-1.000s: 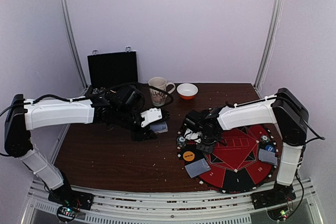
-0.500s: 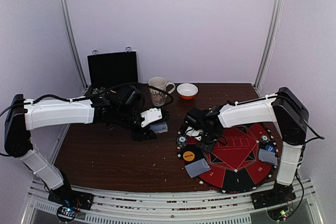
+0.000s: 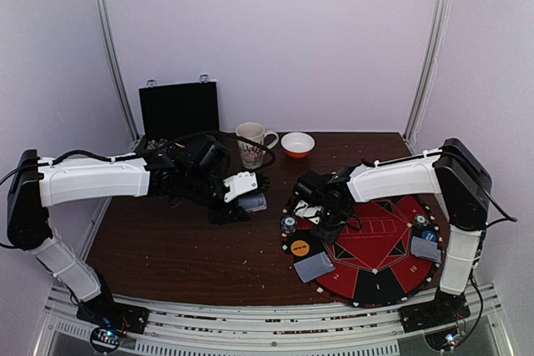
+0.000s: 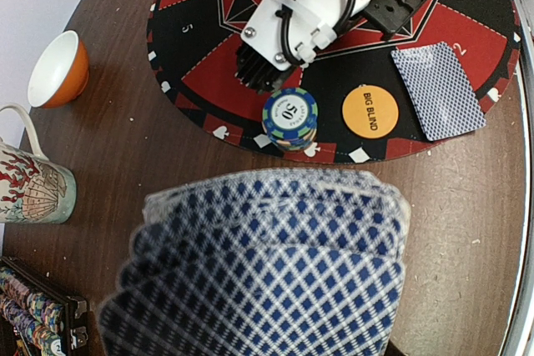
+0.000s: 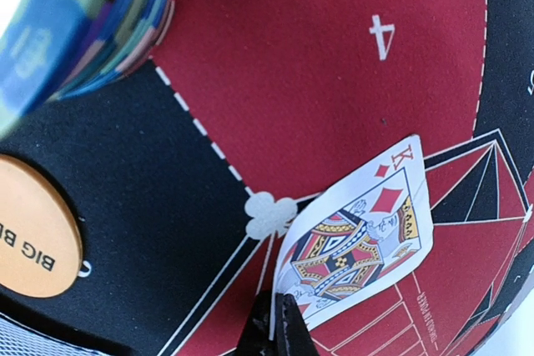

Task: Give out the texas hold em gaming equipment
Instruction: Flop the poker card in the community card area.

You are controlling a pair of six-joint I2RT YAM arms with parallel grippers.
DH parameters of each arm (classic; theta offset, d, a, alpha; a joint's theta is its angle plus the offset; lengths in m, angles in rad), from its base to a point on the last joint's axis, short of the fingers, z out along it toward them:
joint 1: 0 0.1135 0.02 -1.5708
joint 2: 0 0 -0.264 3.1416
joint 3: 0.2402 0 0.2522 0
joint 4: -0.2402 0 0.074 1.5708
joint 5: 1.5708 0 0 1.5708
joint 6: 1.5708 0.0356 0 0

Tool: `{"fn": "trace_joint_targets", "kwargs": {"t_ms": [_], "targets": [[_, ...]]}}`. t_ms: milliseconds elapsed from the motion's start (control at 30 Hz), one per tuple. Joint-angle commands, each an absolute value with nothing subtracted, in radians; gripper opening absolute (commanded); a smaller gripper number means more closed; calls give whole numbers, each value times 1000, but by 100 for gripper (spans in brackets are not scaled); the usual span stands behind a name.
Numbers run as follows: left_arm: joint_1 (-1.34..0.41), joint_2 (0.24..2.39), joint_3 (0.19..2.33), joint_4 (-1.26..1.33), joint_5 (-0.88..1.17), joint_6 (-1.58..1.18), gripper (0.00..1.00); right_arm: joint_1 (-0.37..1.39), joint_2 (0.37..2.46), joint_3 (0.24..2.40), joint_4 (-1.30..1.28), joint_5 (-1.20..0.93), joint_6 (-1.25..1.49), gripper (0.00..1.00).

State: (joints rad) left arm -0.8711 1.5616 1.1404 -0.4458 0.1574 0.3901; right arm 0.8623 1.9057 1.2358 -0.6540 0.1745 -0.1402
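A large round red-and-black felt mat [image 3: 380, 248] lies on a brown wooden table [image 3: 167, 248]. Left of the mat, the left jaws are clamped on a fan of blue-checked playing cards [image 4: 267, 264]. Over the mat's left part, the right jaws pinch a face-up king of diamonds card [image 5: 359, 235]. At the mat's left rim sit a striped poker-chip stack [image 4: 289, 116], an orange "BIG BLIND" disc [image 4: 371, 110] and a face-down card [image 4: 438, 89].

I counted one mug [image 3: 253, 144], one bowl [image 3: 298, 145], one black case [image 3: 178, 110] and one round mat [image 3: 380, 243]. Game pieces: one orange disc [image 3: 299, 248], two chip stacks [image 4: 289, 116], one face-up king [image 5: 359, 235], one fan of cards [image 4: 267, 264], two face-down piles [image 3: 314, 267].
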Motion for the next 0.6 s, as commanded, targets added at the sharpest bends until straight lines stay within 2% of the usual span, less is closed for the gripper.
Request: {"fn": "trace_joint_targets", "kwargs": {"t_ms": [0,233,567], "targets": [[-867,1552,1154,-414,162,389,46,871,1907,1212,-706,120,-173,0],[-867,1553,1154,-413,163,390,46,872,1902,1207,-712,120,-185,2],[-867,1555,1154,-413,162,389,46,879,1877,1196,-724,120,-211,18]]}}
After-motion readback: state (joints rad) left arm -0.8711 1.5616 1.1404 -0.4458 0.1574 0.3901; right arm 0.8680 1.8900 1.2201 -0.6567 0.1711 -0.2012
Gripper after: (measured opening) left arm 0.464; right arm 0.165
